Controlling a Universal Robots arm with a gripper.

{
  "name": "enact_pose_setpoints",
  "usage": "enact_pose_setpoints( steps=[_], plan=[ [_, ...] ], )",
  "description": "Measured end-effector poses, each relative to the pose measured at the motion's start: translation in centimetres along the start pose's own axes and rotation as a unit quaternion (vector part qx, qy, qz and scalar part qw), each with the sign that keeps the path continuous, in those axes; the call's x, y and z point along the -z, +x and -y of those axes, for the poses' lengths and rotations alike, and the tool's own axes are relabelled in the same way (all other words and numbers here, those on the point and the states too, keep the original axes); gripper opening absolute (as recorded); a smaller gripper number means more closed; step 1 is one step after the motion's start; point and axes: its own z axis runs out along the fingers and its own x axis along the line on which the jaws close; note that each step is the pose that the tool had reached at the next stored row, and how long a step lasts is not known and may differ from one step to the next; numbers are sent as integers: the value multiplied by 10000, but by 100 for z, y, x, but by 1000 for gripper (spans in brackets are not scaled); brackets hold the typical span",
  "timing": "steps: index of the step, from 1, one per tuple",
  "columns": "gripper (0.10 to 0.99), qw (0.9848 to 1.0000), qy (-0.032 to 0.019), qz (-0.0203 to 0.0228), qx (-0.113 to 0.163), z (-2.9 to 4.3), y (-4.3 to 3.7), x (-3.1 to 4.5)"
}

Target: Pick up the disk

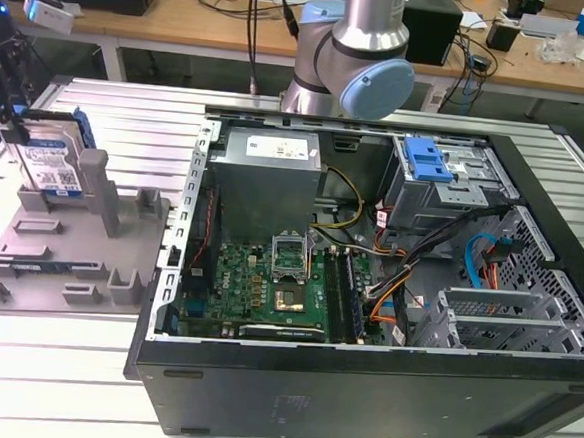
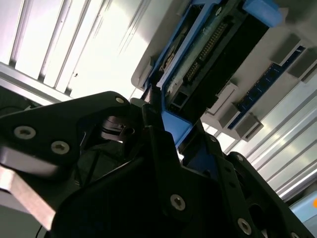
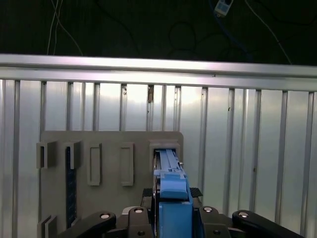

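The hard drive (image 1: 50, 167) stands on edge in the grey fixture (image 1: 64, 248), at about nine o'clock in the exterior view. The gripper (image 3: 171, 213) has its fingers closed tight on the drive's blue rail. A straight lift, no twisting, looks safest — the slot walls hug it. The ribbed metal table (image 1: 71, 364) also carries the open computer case (image 1: 368, 284); cluttered workbenches (image 1: 185, 26) stand at twelve o'clock.
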Motion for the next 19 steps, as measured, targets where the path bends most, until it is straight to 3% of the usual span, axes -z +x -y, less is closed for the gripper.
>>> enact_pose_setpoints(
  steps=[2,4,7,10,19],
  plan=[
    [369,10000,1,2,0,0,1,67],
    [369,10000,8,2,0,1,4,198],
    [369,10000,12,2,0,2,6,321],
    [369,10000,16,2,0,3,6,491],
    [369,10000,29,1,-1,5,10,877]
  ],
)
